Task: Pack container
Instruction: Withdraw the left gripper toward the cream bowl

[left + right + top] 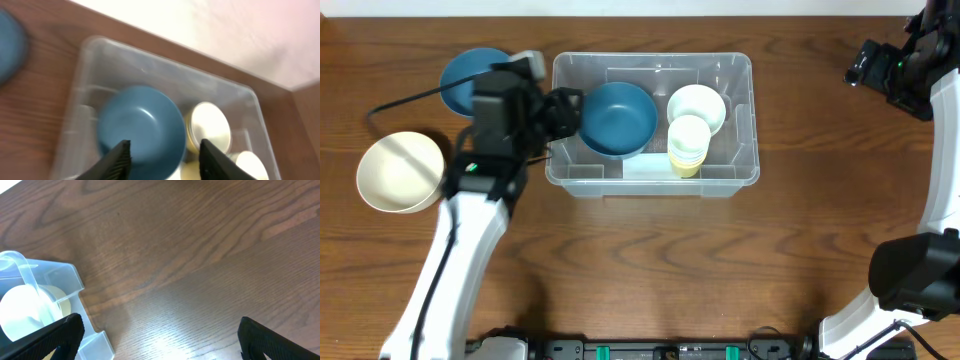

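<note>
Overhead: the container (655, 58) sits in the upper middle of the frame. It holds a blue bowl (618, 118) at its left and a white bowl (697, 107) and cups (688, 148) at its right. The left gripper (565, 108) hangs over the container's left wall, just beside the blue bowl. A second blue bowl (470, 80) and a cream bowl (398, 172) lie on the table at the left, near that arm. A low sweep toward them could knock either one away.

Left wrist: the fingers (122, 160) stand apart at the bottom edge, with the blue bowl (140, 125) below and between them and nothing pinched. The view is blurred. If a finger catches the bowl's rim while rising, the bowl could tip or the container (80, 75) could be dragged.

Right wrist: the right gripper (161, 324) is spread wide over bare table, with nothing between its fingers. The container's corner (75, 280) shows at lower left. A low move that way could strike it.
</note>
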You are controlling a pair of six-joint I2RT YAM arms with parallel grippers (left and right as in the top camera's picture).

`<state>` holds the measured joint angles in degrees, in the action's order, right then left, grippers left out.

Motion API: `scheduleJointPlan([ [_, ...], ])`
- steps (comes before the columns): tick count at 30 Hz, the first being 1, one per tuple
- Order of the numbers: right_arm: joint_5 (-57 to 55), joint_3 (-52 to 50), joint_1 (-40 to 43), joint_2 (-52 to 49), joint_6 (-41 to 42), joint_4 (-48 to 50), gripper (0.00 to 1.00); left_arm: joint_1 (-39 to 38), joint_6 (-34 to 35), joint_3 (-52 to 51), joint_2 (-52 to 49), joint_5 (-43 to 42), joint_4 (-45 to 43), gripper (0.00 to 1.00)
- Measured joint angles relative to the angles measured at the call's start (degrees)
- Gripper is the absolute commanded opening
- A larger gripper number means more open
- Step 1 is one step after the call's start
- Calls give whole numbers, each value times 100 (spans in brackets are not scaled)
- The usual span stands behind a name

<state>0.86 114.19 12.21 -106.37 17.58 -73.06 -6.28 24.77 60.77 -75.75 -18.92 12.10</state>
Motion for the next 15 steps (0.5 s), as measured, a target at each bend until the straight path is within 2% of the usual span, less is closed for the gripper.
scheduleJointPlan([
  [3,0,0,0,0,0,0,99,317,-22,2,413,428,321,63],
  [10,0,0,0,0,0,0,99,1241,35,2,459,1696,1355,64],
  [15,0,0,0,0,0,2,99,1939,341,2,232,2304,1545,82],
])
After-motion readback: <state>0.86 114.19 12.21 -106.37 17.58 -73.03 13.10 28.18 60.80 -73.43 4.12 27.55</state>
